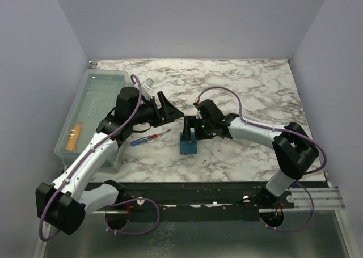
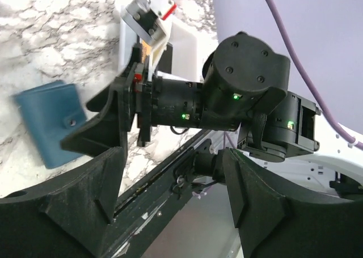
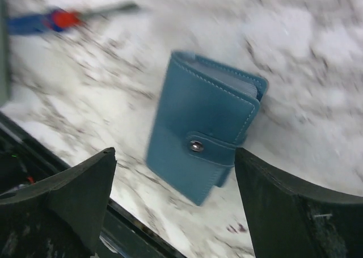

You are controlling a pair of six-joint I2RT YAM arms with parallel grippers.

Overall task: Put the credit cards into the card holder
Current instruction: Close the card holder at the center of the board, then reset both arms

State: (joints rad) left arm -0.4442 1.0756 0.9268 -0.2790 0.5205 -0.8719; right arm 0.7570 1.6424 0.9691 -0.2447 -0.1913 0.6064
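Left gripper (image 2: 170, 178): black, wedge-shaped plastic fingers, spread wide with nothing between them.
Right gripper (image 3: 174, 161): the same matte black wedges, also spread apart and pinching nothing.
Card holder (image 3: 198, 116): teal-blue, leather-like, with pale stitching along its edges. It is folded shut, with a small tab fastened by a metal snap. It stands upright on the table, ahead of and between the right fingers. I cannot tell whether it touches them.
Table (image 1: 255, 88): smooth slab, white with grey marble veining.
Screwdriver (image 1: 144, 139): slim metal shaft and blue handle with a red band, left of the card holder. It is blurred in the right wrist view.
Bin (image 1: 93, 99): clear plastic, rectangular with rounded corners, at the table's left edge. The left arm partly covers it.
Credit cards (image 1: 72, 136): in a small white tray behind the right gripper, well apart from the card holder. How many there are cannot be made out.
Small object (image 1: 148, 83): pale, beyond the bin's far corner, too small to identify.
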